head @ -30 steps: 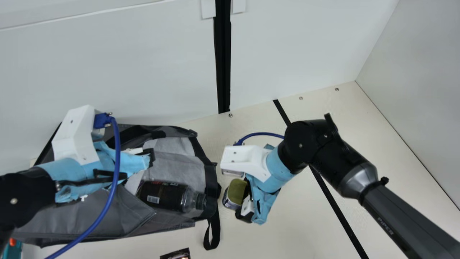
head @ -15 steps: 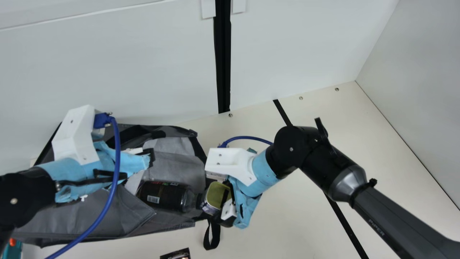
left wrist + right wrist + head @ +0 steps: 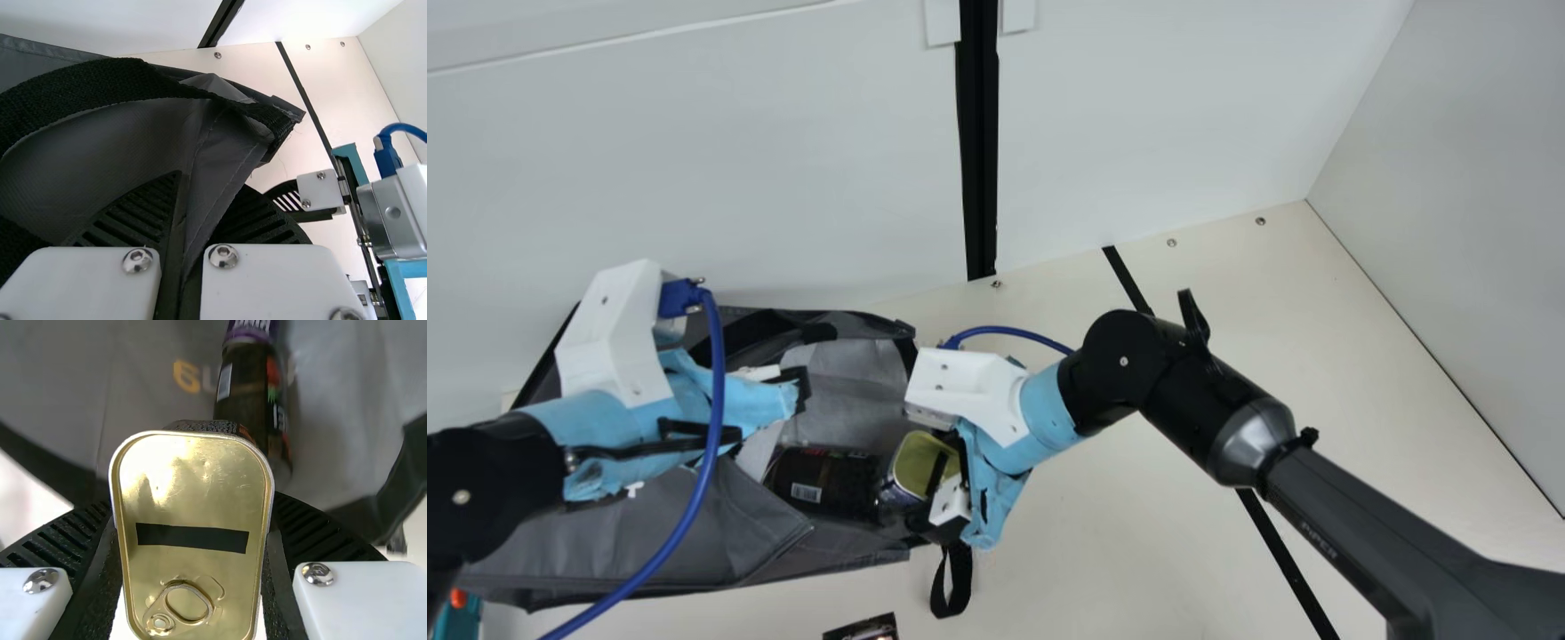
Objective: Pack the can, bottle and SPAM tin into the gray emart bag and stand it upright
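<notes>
while the right claw [image 3: 193, 503] pinches the spam tin [image 3: 915, 460] by its sides at the mouth of the gray emart bag [image 3: 720, 542], the left claw [image 3: 210, 181] is closed on a fold of fabric. the bottle [image 3: 823, 484] lies inside, beyond the tin; pushed straight in, the tin could jam against it, or, released too soon, tumble onto the counter [image 3: 1120, 533].

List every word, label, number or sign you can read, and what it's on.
None reads surely enough to quote.
Bag: yellow and pale print, blurred.
Bottle: barcode and small print, too small.
Purple-banded item: lettering cut off.
Right arm: pale lettering, blurred.
</notes>
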Action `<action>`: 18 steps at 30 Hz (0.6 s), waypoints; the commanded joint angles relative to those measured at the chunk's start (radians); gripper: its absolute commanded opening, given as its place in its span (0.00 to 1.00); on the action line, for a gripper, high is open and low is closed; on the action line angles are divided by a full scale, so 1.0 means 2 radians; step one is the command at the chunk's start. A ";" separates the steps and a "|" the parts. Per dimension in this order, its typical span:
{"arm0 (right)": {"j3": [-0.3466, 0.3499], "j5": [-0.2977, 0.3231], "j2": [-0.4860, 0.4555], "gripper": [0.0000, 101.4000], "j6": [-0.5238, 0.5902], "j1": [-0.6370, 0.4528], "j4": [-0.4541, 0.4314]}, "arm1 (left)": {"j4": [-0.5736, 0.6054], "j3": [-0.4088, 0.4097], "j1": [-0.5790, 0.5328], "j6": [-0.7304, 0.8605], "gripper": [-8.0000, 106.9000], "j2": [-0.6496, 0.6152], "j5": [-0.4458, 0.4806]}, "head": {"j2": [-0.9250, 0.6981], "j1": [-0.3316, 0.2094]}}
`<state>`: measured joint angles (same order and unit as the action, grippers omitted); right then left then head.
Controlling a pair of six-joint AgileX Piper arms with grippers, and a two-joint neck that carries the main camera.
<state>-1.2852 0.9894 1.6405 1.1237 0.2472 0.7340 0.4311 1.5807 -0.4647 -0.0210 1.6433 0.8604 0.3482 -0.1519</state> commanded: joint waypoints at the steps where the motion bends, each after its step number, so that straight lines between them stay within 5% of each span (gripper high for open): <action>1: -0.002 -0.003 0.004 0.00 0.005 0.001 0.011 | 0.000 0.000 0.000 0.000 0.00 0.000 0.000 | 0.000 -0.011; 18: -0.041 -0.048 0.060 0.00 0.034 0.027 0.082 | 0.000 0.000 0.000 0.000 0.00 0.000 0.000 | 0.000 -0.011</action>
<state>-1.3627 0.8939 1.7534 1.1902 0.2990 0.8932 0.4311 1.5807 -0.4647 -0.0210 1.6433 0.8604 0.3482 -0.1519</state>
